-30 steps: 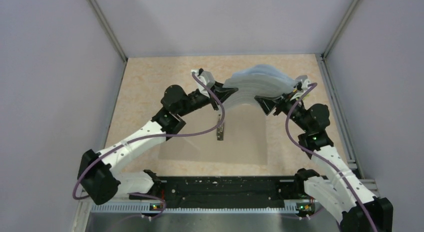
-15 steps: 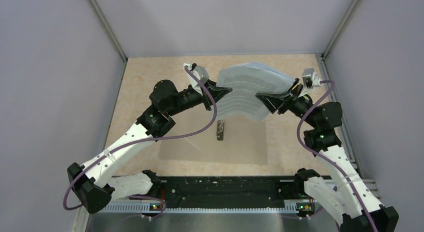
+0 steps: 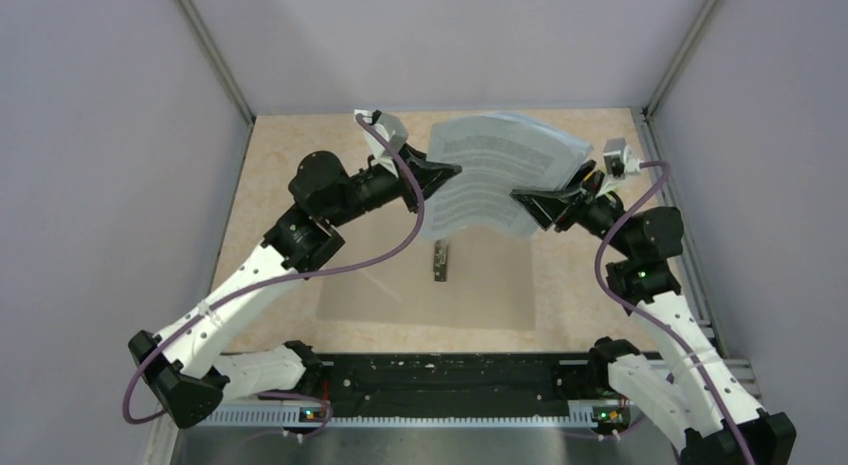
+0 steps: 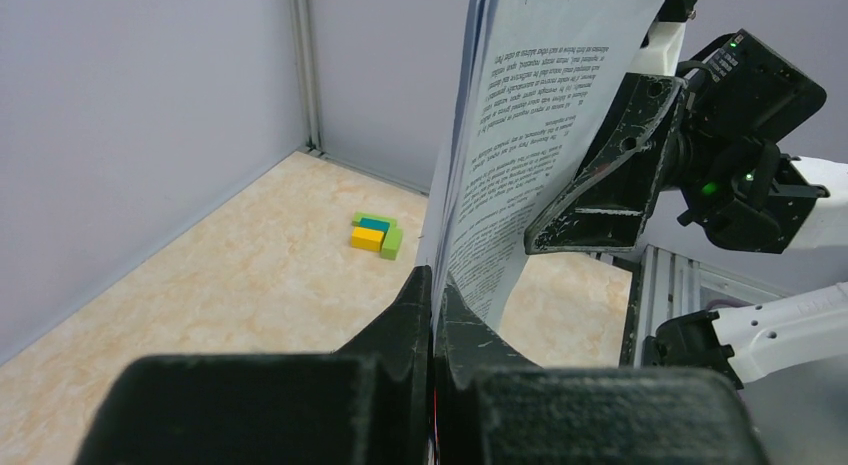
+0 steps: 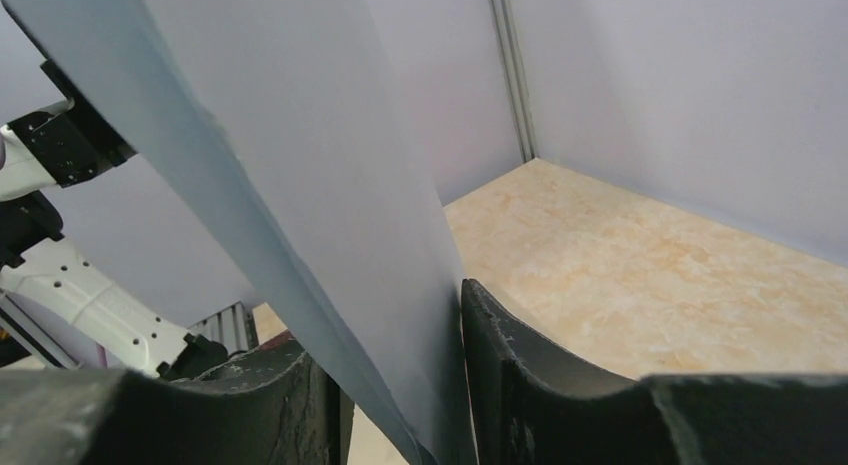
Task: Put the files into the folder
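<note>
The files (image 3: 495,175) hang in the air above the far half of the counter (image 3: 285,175), a thin stack of printed sheets bowed into a curve between the two arms. The left tool (image 3: 450,172) is pinched tight on the stack's left edge. In the left wrist view its two fingers (image 4: 415,305) meet with only the thickness of the paper between them, and the sheets rise upright out of the pinch, their lines of small print facing the other arm. The right tool (image 3: 520,197) is closing on the opposite edge. In its own wrist view the blank back of the paper runs down between its dark fingers (image 5: 520,365), which close in on it from either side. The folder (image 3: 480,290) lies open and flat on the counter, below the stack and nearer the arm bases, apart from the sheets, with its small metal clip (image 3: 440,262) resting along the middle. A little yellow, blue and green block cluster (image 4: 376,235) sits on the counter near the far wall, well apart from both tools.
</note>
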You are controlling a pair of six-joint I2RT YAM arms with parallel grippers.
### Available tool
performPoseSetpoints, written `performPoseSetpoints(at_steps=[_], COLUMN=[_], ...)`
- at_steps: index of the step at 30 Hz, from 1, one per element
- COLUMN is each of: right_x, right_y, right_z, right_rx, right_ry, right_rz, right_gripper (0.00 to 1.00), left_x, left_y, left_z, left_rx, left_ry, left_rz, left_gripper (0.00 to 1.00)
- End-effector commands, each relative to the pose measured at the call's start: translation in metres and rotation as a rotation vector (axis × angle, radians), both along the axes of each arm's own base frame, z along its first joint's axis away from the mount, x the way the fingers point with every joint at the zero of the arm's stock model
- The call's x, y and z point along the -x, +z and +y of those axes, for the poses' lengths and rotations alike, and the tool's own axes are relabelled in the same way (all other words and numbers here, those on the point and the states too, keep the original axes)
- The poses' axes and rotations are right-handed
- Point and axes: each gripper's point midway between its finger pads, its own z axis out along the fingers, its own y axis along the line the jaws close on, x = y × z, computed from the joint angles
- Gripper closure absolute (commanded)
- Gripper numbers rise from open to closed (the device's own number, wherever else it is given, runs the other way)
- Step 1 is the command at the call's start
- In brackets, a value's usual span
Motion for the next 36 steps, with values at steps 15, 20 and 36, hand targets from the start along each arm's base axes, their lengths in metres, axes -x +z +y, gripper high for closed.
performPoseSetpoints(at_steps=[15, 20, 36], right_x=[-0.038, -0.045, -0.062], right_y=[-0.057, -0.124, -0.266], right_z=[-0.010, -0.019, -0.020], right_rx=[0.015, 0.110, 0.252], right_ry=[-0.142, -0.234, -0.349], right_rz=[0.434, 0.717, 1.047], right_gripper=[1.00, 1.00, 1.00], left_x=[-0.047, -0.071, -0.099], left_y=[-0.047, -0.140, -0.338], left_z=[-0.014, -0.030, -0.037], left_rx=[-0.024, -0.139, -0.483], left_ry=[0.180, 0.287, 0.535], left_rz=[0.486, 0.781, 1.143], left_gripper=[1.00, 1.00, 1.00])
